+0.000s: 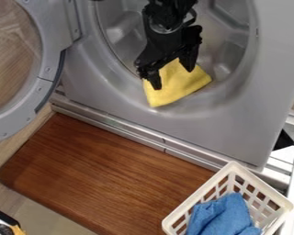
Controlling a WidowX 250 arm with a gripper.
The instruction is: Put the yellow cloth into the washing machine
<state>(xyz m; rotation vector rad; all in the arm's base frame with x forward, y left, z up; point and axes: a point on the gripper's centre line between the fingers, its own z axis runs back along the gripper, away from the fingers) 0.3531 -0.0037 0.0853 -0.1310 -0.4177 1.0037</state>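
White plastic lattice basket [197,196] nearest; I log the black two-finger hand [172,76] spread wide, apparently gripping nothing, over the soft yellow cloth [177,87] on the grey washer's lower lip [226,95], where snagging on withdrawal could drag it out.

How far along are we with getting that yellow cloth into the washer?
Done: the washer door is open and the yellow cloth is at the opening's lower rim.
In hand: the claw is at the cloth, fingers apart.
Left: the cloth probably needs to go deeper into the drum.
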